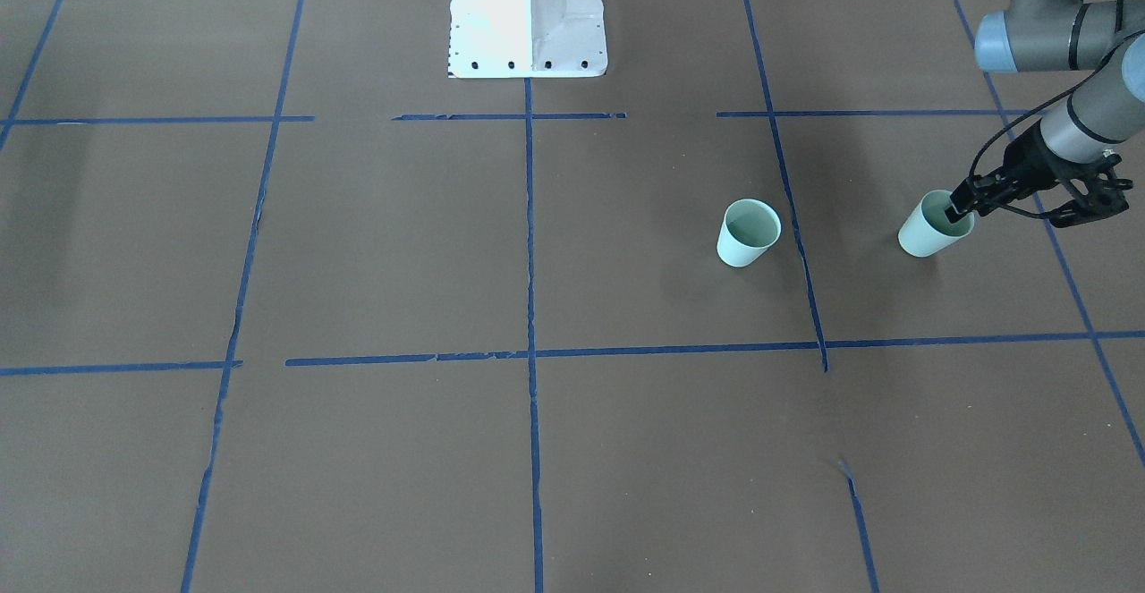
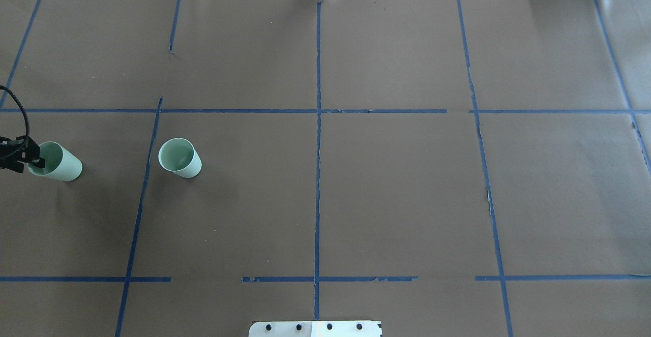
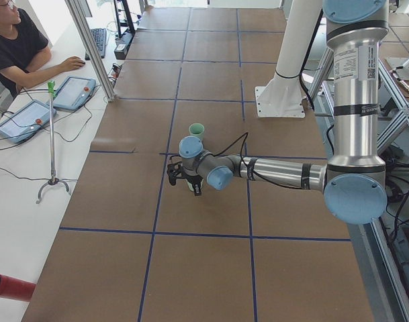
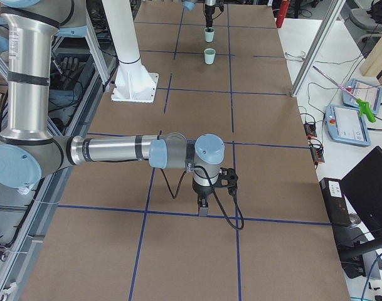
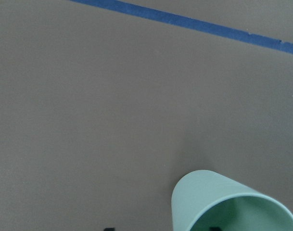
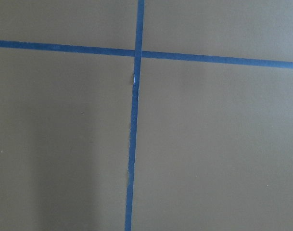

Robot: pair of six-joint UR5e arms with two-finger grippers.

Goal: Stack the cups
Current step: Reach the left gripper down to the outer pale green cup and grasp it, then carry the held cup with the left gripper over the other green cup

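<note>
Our left tool (image 2: 29, 164) straddles the left cup's (image 2: 63, 166) wall, fingers apart, not pinching yet. We should close gently, lift straight up, then centre over the right cup (image 2: 179, 158).

Mint cup (image 1: 748, 233) upright; twin (image 1: 930, 228) near, seemingly upright.

Brown table (image 2: 396, 200) crossed by blue tape lines (image 2: 318, 174), operator (image 3: 16, 40) in black — tablets (image 3: 76, 92) nearby, red cylinder (image 3: 9, 286)

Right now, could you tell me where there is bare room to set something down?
Bare paper lies between the free cup and the centre tape line, and across the squares right of it. It is crowded only at the left edge, where the left gripper meets the other cup.
</note>
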